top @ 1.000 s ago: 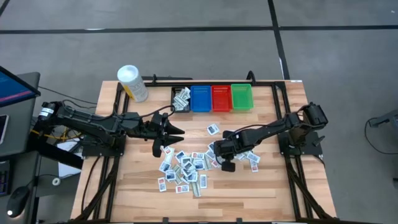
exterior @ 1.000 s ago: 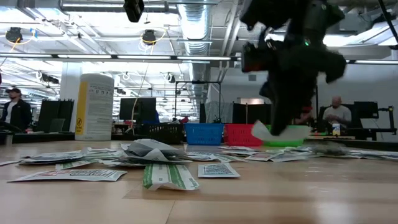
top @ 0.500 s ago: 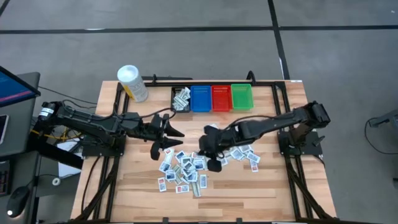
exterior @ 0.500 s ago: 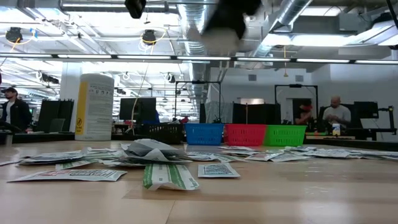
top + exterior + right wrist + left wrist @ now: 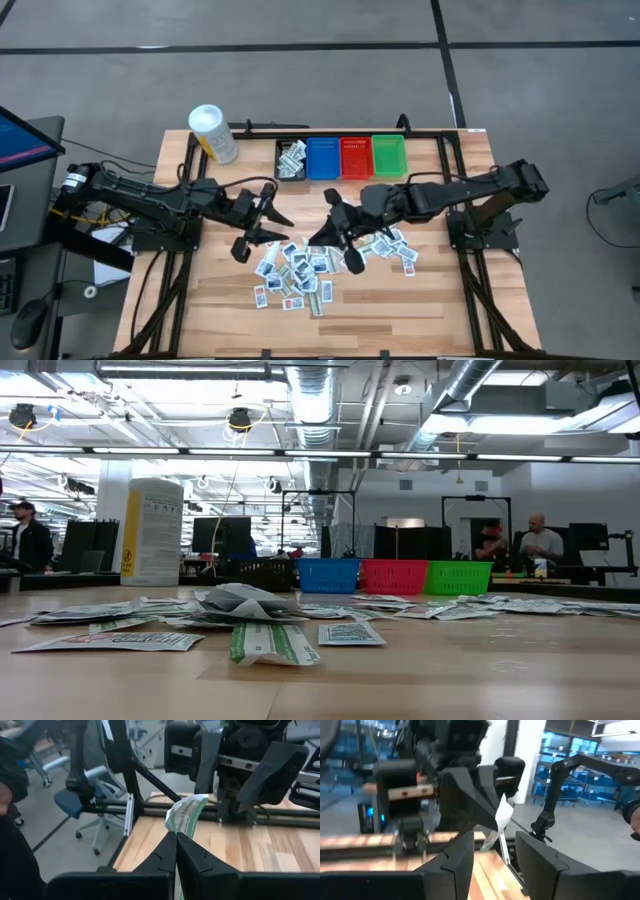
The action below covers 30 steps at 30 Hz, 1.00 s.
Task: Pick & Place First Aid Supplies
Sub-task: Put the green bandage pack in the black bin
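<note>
We saw the right gripper (image 5: 176, 836) clamped on a green-printed packet (image 5: 184, 814), raised above the scattered packets (image 5: 295, 272), facing the left gripper (image 5: 268, 222) with fingers spread, empty.

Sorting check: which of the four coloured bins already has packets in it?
The black bin, leftmost in the row beside the blue bin, holds packets. The red bin and green bin show none.

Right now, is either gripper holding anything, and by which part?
The right gripper pinches a green-and-white packet by its lower end, raised toward the left gripper, which is open and empty.
</note>
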{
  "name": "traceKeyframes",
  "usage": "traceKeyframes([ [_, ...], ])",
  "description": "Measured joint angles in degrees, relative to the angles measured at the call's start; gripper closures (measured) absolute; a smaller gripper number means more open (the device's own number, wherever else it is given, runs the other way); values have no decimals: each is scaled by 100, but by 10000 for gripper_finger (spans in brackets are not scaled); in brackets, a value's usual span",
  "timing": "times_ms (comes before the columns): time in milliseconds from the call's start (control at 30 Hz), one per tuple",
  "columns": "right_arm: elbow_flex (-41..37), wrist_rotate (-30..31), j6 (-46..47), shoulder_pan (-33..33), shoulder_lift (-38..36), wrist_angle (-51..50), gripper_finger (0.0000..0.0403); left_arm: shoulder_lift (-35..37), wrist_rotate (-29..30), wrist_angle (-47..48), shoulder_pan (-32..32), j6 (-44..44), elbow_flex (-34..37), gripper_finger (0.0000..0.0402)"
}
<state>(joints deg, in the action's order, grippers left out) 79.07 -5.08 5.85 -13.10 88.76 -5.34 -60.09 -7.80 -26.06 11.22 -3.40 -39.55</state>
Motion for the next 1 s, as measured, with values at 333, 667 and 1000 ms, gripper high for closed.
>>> traceKeyframes([
  [333,-4,-152,10,2,62,192,402,-234,-69,-295,-4,231,-2,256],
  [667,-4,-162,14,90,61,372,402,-715,-172,-1415,-4,145,-2,256],
  [1000,-4,-160,-27,90,61,399,402,-871,-448,-1708,-9,-212,-2,256],
])
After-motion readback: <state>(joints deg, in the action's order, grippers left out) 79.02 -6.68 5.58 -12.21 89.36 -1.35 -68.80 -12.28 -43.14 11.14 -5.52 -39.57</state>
